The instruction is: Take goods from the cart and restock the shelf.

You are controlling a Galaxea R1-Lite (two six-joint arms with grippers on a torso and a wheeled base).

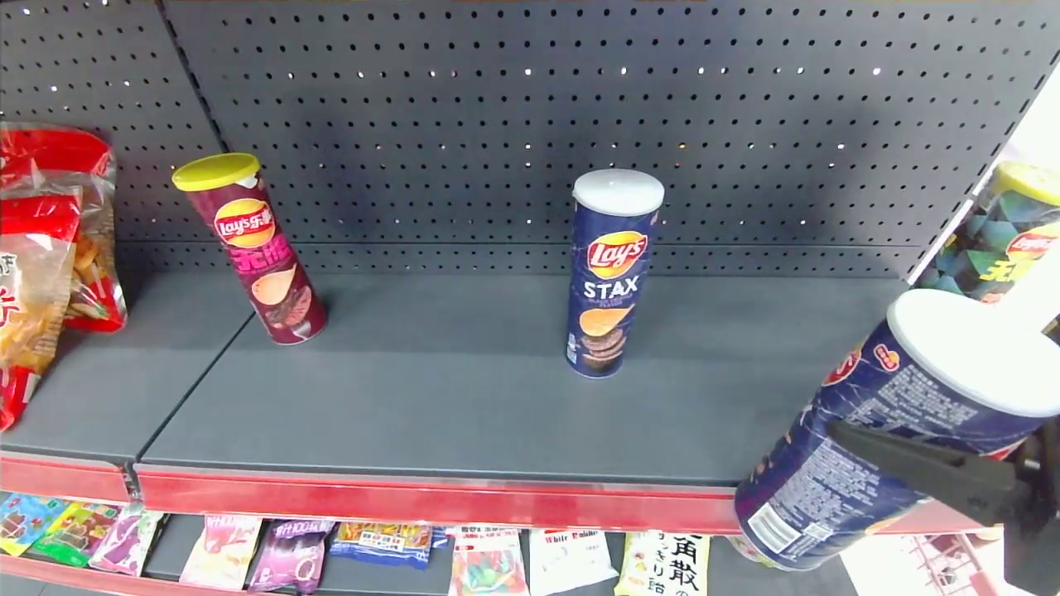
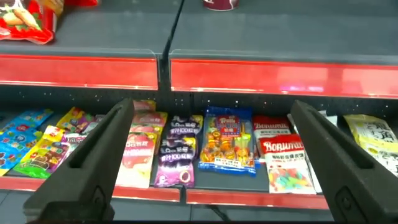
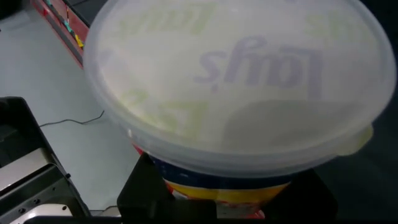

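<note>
Item 1, right hand [image 1: 869, 451]: closed on a dark blue chip can [image 1: 878, 414], with one black finger [image 1: 927, 476] lying across its side. From the head view I get the pose: the can is tilted, with its top up and to the right. Its bottom hangs in front of the red front strip [image 1: 431, 501] at the right end of the shelf [image 1: 464, 414], not resting on it. The right wrist view gives me the can's pale lid [image 3: 236, 81] from above, with black hand parts just beneath.

Item 2, left hand [image 2: 211, 168]: spread wide and holding nothing. Its own view faces sweet packets [image 2: 227, 143] on the lower shelf [image 2: 261, 200], under the red strip.

Item 3, stock on the shelf, from the head view: a second blue can [image 1: 611, 273] upright at the middle; a maroon can [image 1: 252, 248] with a yellow lid, well apart to its left; snack bags [image 1: 41, 248] at the far left.
</note>
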